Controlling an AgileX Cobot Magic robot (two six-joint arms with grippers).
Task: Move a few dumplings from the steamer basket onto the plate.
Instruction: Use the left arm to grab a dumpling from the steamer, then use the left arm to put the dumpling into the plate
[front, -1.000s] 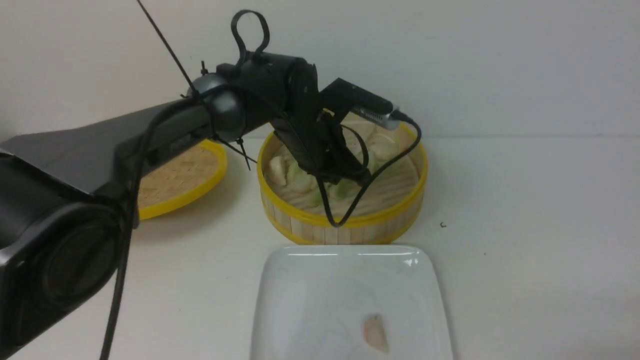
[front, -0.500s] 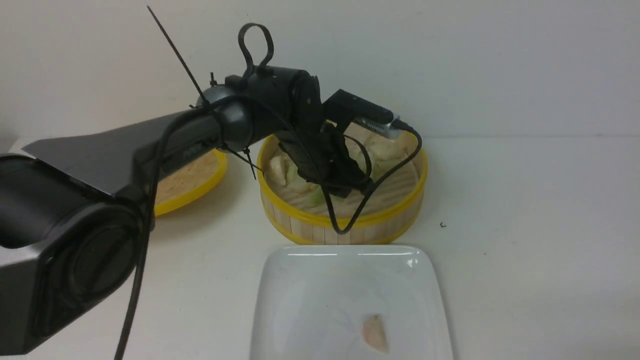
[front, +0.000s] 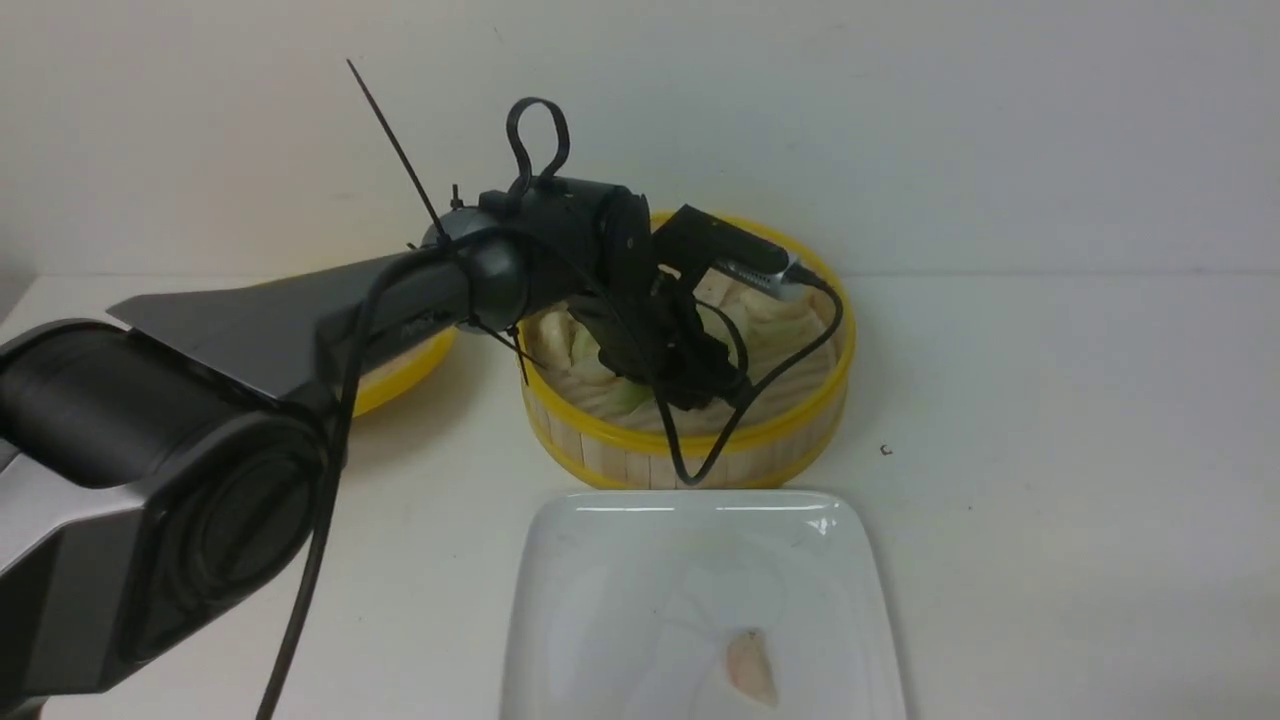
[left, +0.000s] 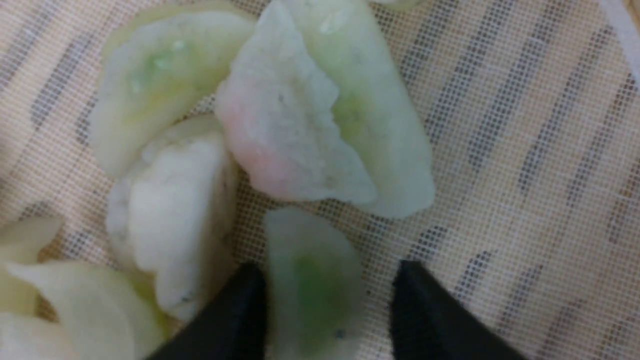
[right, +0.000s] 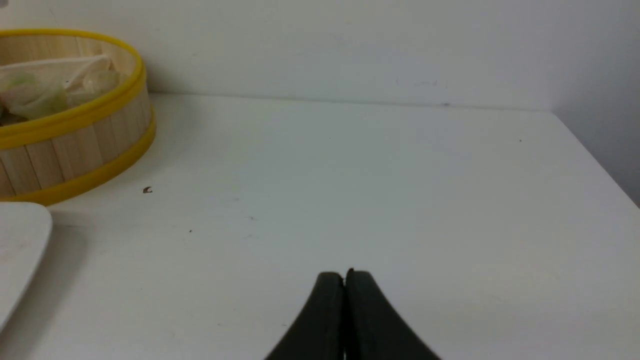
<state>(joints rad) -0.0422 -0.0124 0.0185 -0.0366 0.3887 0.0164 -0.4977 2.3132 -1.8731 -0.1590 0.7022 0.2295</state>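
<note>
The steamer basket (front: 690, 440) stands at the middle back and holds several dumplings. My left gripper (front: 690, 385) reaches down into it. In the left wrist view the left gripper (left: 327, 272) is open, with its fingers either side of a pale green dumpling (left: 310, 290) lying on the mesh floor. A pinkish dumpling (left: 285, 145), a green one (left: 385, 130) and a whitish one (left: 170, 220) lie close beyond. The white plate (front: 620, 580) sits in front of the basket with one pinkish dumpling (front: 750, 667) on it. My right gripper (right: 345, 274) is shut and empty above the bare table.
The flat yellow-rimmed lid (front: 400, 372) lies left of the basket, mostly hidden behind my left arm. A camera cable (front: 700, 450) hangs over the basket's front rim. The basket (right: 75, 145) and a plate corner (right: 20, 240) also show in the right wrist view.
My left arm has lowered, and the gripper has sunk deeper into the basket. The dumpling on the plate has not moved.
</note>
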